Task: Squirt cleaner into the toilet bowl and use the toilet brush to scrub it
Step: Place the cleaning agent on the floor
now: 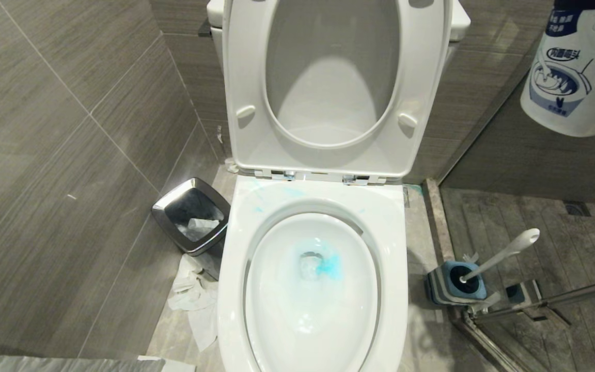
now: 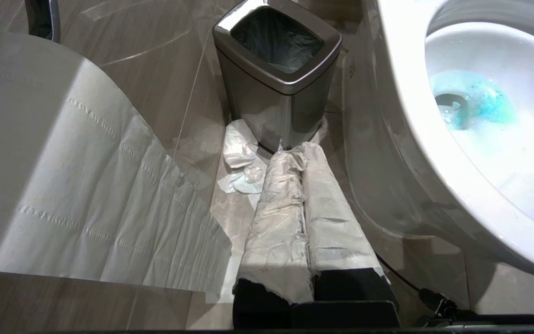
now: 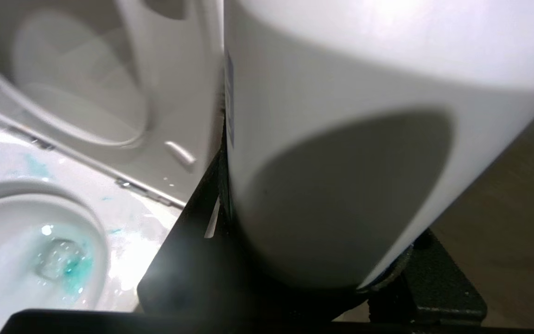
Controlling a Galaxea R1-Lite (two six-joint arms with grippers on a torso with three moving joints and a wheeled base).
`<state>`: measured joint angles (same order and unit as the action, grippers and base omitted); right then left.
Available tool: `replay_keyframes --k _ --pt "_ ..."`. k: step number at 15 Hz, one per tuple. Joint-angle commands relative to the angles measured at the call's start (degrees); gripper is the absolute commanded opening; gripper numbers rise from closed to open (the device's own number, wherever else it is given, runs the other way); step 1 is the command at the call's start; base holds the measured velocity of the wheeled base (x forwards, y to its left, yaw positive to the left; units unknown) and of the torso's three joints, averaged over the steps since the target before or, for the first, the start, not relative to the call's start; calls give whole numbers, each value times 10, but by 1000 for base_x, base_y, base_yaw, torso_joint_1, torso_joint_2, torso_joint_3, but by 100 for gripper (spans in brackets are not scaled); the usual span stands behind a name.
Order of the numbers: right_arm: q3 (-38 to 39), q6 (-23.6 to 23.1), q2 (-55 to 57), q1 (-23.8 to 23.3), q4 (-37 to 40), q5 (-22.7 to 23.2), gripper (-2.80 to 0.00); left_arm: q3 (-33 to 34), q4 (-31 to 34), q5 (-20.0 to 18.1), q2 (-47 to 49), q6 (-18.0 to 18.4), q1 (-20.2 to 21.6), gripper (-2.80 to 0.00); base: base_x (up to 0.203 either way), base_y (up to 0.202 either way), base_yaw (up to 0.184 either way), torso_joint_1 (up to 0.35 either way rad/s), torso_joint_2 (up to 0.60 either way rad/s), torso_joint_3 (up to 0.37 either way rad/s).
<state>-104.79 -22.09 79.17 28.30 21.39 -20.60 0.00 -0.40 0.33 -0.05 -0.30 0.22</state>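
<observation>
1. Holding the white cleaner bottle (image 1: 576, 67) up beside the raised seat, the right gripper (image 3: 295, 278) is clamped on its body.
2. Blue cleaner (image 1: 328, 263) is already pooled in the toilet bowl (image 1: 395, 289).
3. Scrubbing remains: the toilet brush (image 1: 504, 253) stands in its holder (image 1: 455, 284) on the floor.
4. Left gripper (image 2: 306, 185) is parked low with its fingers together.

The cleaner bottle (image 1: 576, 67) is cut off by the head view's top and right edges; its cap is out of frame. The toilet brush (image 1: 504, 254) head sits hidden inside its holder (image 1: 455, 283). The toilet bowl (image 1: 235, 289) front rim runs off the bottom edge. The right wrist view is blurred.
</observation>
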Motion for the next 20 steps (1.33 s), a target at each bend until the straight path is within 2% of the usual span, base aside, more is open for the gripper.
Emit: replay_keyframes --k 1,5,8,12,14,17,20 --pt "-1 12 -6 -56 -1 16 -280 4 0 0 1 0 0 -280 0 0 0 0 0 0" --pt "24 74 -6 -188 -45 92 -280 4 0 0 1 0 0 -280 0 0 0 0 0 0" --pt "102 84 3 -248 -146 147 -280 4 0 0 1 0 0 -280 0 0 0 0 0 0" --pt "245 122 54 -288 -409 196 -280 4 0 0 1 0 0 -280 0 0 0 0 0 0" --pt "286 144 86 -293 -453 208 -280 4 0 0 0 0 0 -280 0 0 0 0 0 0" --pt "301 182 132 -294 -480 208 -280 4 0 0 1 0 0 -280 0 0 0 0 0 0" --pt "333 182 167 -294 -552 207 -280 4 0 0 1 0 0 -280 0 0 0 0 0 0"
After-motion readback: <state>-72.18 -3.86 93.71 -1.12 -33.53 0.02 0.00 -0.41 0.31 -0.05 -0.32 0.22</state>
